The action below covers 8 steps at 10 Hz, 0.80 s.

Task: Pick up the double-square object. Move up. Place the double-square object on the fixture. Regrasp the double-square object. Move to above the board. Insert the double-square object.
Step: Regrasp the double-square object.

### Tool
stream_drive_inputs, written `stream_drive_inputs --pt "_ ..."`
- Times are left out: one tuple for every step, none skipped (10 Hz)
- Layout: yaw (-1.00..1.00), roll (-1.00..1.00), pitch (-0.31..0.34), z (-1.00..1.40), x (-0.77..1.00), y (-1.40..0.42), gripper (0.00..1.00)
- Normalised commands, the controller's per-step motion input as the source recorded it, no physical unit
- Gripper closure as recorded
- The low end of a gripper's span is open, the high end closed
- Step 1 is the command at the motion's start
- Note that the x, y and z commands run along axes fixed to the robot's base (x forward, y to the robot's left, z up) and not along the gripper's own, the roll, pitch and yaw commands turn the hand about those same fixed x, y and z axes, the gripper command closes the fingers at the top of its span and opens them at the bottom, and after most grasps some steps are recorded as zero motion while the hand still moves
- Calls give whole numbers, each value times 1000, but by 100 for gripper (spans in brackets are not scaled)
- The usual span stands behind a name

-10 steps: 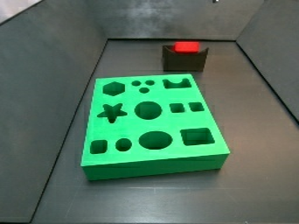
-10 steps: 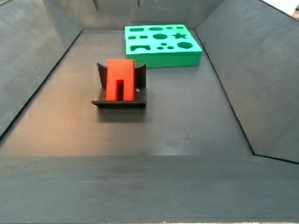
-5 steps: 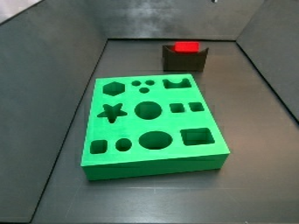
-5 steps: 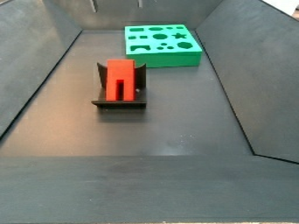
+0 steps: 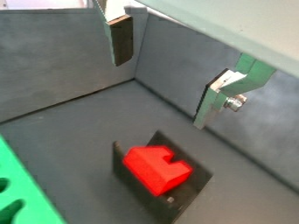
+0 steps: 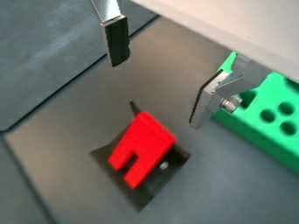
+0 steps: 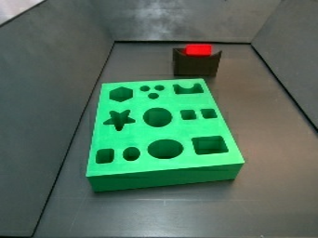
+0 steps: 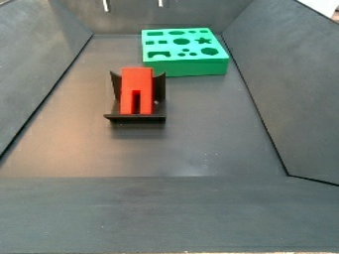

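Note:
The red double-square object (image 7: 196,50) rests in the notch of the dark fixture (image 7: 196,64) at the back of the bin, behind the green board (image 7: 168,177). In a side view the object (image 8: 135,89) lies lengthwise on the fixture (image 8: 135,117), with the board (image 8: 212,67) beyond it. In both wrist views my gripper (image 5: 169,70) (image 6: 163,68) is open and empty, well above the red object (image 5: 158,168) (image 6: 140,149) and its fixture (image 5: 201,175) (image 6: 176,163). Nothing is between the fingers (image 6: 115,42).
Dark grey sloped bin walls (image 7: 62,56) (image 8: 279,89) close in the floor on all sides. An edge of the board shows in both wrist views (image 5: 17,188) (image 6: 281,87), close beside the fixture.

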Motion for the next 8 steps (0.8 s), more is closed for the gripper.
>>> stream_drive_inputs --pt "54 1000 58 -13 48 -24 0" --pt "60 1000 73 -18 68 -28 0" --pt "66 1000 87 -19 84 -30 0" --pt "78 1000 113 -22 101 -34 0" --pt "85 1000 128 -21 108 -36 0" --pt "108 1000 159 -18 115 -42 0" --pt "134 1000 184 -22 118 -43 0" --pt "185 986 213 -22 123 -48 0"
